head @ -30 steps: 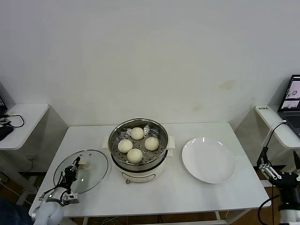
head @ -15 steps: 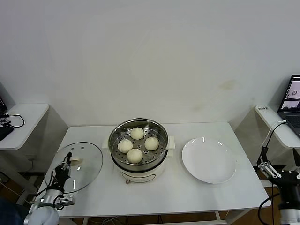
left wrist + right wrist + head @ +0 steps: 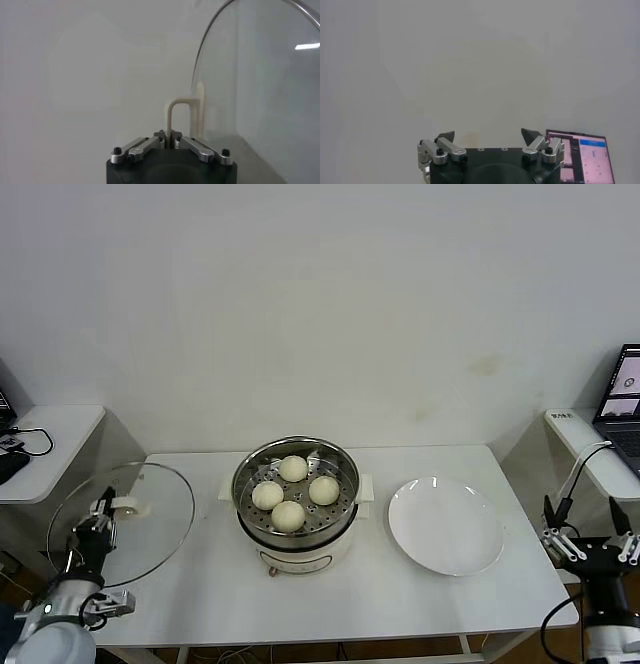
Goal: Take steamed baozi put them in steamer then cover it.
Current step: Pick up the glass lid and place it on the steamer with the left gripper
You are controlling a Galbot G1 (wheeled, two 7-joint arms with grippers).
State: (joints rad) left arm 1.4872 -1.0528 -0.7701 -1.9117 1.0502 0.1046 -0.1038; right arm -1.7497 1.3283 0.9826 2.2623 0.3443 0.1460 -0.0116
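Observation:
Four cream-white baozi [image 3: 290,492] lie on the perforated tray inside the steel steamer [image 3: 297,532] at the table's middle. My left gripper [image 3: 98,524] is shut on the cream handle [image 3: 178,115] of the clear glass cover [image 3: 121,524], which is lifted and tilted above the table's left edge, left of the steamer. In the left wrist view the cover's glass [image 3: 260,85] stands on edge beside the handle. My right gripper [image 3: 590,542] is open and empty, off the table's right edge, and shows in the right wrist view [image 3: 488,134].
An empty white plate [image 3: 445,526] lies right of the steamer. A side table [image 3: 40,446] with cables stands at far left. A laptop [image 3: 624,394] sits on a shelf at far right. A white wall is behind.
My left gripper has raised the cover off the table and carried it left and up, tilting it on edge. The right gripper has shifted slightly.

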